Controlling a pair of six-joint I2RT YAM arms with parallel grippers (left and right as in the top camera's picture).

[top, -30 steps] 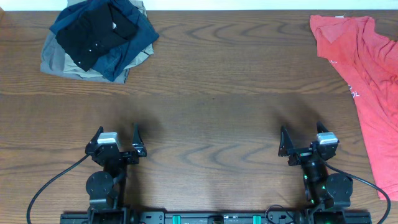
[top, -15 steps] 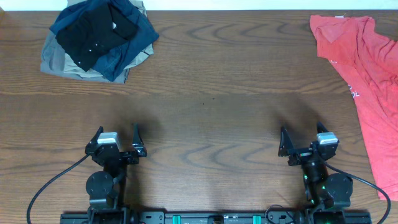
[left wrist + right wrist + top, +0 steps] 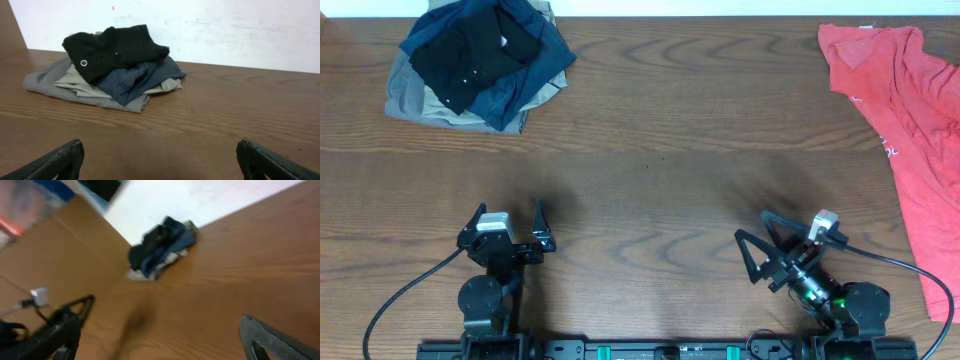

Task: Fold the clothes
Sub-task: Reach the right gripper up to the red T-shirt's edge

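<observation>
Movement on the right arm is the only news: half a second ago the right claw (image 3: 751, 225) sat squared up facing the back of the wooden bench (image 3: 660, 130). Now it has swung round to angle toward the pile of folded black, navy and khaki garments (image 3: 475, 65), and its blurred wrist camera catches that pile rather than the work piece. The left claw (image 3: 508, 206) has not stirred and sits well short of the pile on the pile's own side. Both claws stand wide open and hold nothing. I read this as the very start, with no cloth touched yet. The swing turns the right claw away from the shirt, so I'd guess it is leaving rest rather than reaching. The coral-red short-sleeved cotton T-shirt (image 3: 910, 120) lies at the opposite end of the bench from the pile, level with it at the back edge and trailing toward the arms' side, partly cut off by the overhead view. It is unfolded, skewed and rumpled, with a speck of white at its top edge, perhaps the neck label, and faint white marks mid-cloth.
</observation>
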